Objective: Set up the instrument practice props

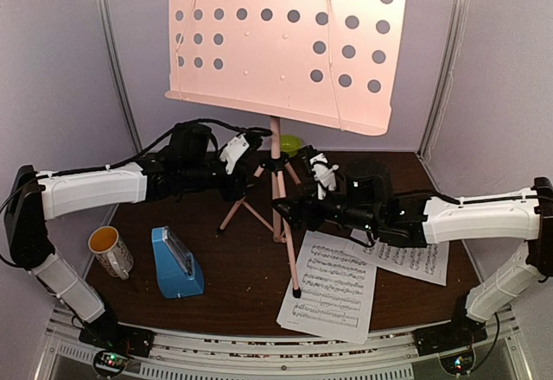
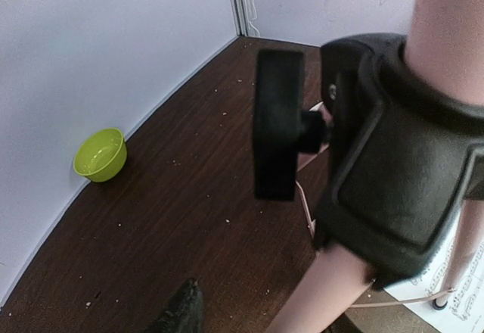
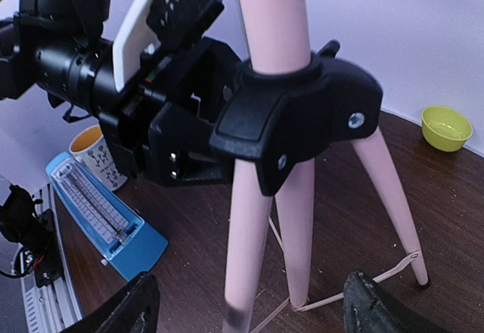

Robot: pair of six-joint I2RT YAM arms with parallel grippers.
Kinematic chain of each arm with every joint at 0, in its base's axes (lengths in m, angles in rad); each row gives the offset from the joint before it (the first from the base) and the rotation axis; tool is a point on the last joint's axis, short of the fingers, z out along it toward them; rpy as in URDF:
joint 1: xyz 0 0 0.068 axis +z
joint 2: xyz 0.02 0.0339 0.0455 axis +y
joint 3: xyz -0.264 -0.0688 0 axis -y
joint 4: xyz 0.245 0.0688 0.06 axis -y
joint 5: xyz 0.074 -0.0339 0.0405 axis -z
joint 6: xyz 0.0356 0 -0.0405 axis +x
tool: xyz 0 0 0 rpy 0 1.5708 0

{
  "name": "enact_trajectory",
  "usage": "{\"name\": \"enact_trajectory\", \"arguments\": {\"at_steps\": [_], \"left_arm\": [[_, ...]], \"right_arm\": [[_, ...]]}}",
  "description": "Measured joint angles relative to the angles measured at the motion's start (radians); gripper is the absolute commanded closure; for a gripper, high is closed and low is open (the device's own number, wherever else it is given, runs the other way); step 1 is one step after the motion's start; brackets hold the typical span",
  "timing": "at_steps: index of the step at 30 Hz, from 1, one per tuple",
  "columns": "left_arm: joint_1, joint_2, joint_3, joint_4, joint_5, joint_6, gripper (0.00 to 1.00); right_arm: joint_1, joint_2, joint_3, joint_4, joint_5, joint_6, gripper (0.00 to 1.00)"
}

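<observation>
**Q:** Stand location?
**A:** Music stand [image 1: 276, 43] upright, table centre; sheet-music pages [image 1: 333, 289] near right, metronome [image 1: 180, 263] near left.
**Q:** Tool state?
**A:** Right gripper [image 1: 295, 210] released, fingers [image 3: 128, 306] astride the legs. Left gripper [image 3: 185, 147] at the hub (grip: cannot tell).

Pink music stand [image 1: 276, 56] (round-hole pattern); blue metronome [image 1: 177, 263]; white pages [image 1: 333, 289], black notation; cream mug [image 1: 112, 257], possibly patterned.

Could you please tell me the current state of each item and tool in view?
music stand: upright, legs spread, desk bare.
sheet-music pages: flat on the table.
metronome: standing upright.
mug: upright.
bowl: upright, empty.
left tool: beside the music stand; opening unclear.
right tool: open, near the music stand's legs.
</observation>
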Motion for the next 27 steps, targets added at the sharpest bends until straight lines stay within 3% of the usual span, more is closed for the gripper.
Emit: {"name": "enact_trajectory", "arguments": {"at_steps": [5, 15, 17, 24, 27], "left_arm": [[0.000, 0.011, 0.016, -0.013, 0.023, -0.005, 0.72], [-0.004, 0.012, 0.015, 0.007, 0.002, 0.026, 0.94], [-0.002, 0.012, 0.010, 0.023, -0.014, 0.019, 0.95], [-0.001, 0.012, 0.005, 0.038, -0.028, 0.012, 0.98], [-0.001, 0.012, 0.003, 0.042, -0.028, 0.012, 1.00]], "right_arm": [[0.008, 0.056, 0.047, -0.068, 0.044, 0.000, 0.28], [0.013, 0.068, 0.121, -0.163, 0.180, -0.007, 0.58], [0.016, 0.068, 0.129, -0.172, 0.208, -0.009, 0.57], [0.018, 0.073, 0.134, -0.196, 0.237, -0.008, 0.37], [0.018, 0.101, 0.161, -0.206, 0.235, -0.008, 0.36]]}}
